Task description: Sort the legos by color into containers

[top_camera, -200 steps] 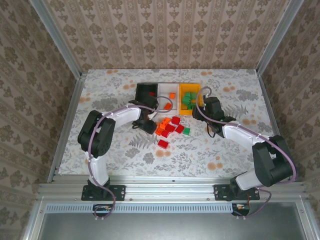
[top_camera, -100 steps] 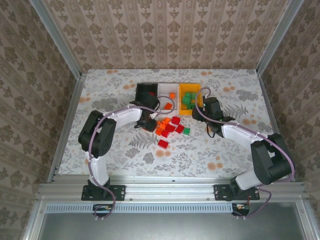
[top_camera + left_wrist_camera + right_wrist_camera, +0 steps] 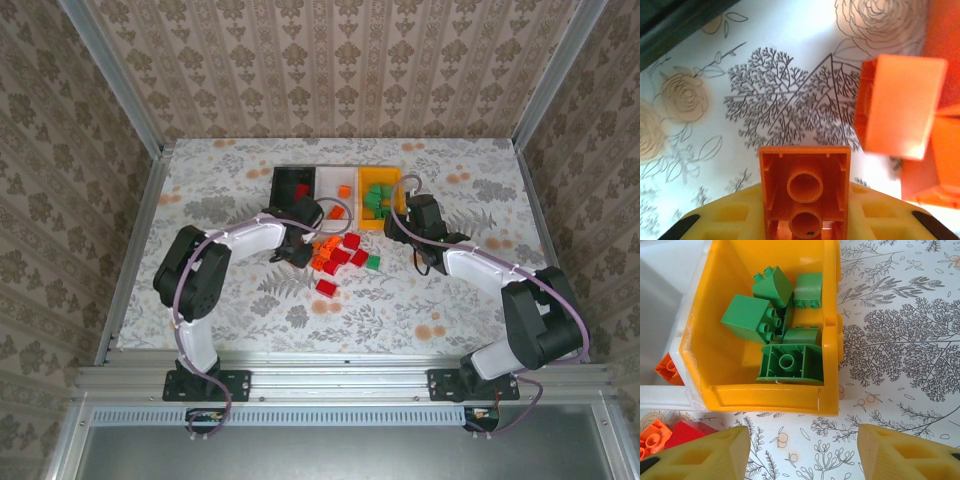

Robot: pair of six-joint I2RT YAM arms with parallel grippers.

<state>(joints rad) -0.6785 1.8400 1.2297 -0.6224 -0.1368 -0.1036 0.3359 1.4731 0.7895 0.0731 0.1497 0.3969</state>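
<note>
Left gripper (image 3: 805, 222) is clamped on an orange brick (image 3: 804, 187) at the edge of the loose pile (image 3: 340, 256) — right gripper (image 3: 802, 452) hangs with fingers apart before the yellow bin (image 3: 831, 340), green bricks (image 3: 746, 316) inside.

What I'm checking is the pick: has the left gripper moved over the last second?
Yes. The left gripper has shifted right, along the black bin's near edge toward the loose bricks, and grips an orange brick.

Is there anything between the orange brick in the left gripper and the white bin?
Nothing visible does. The left gripper holds the orange brick just in front of the black bin; the loose legos lie beside it, not between.
</note>
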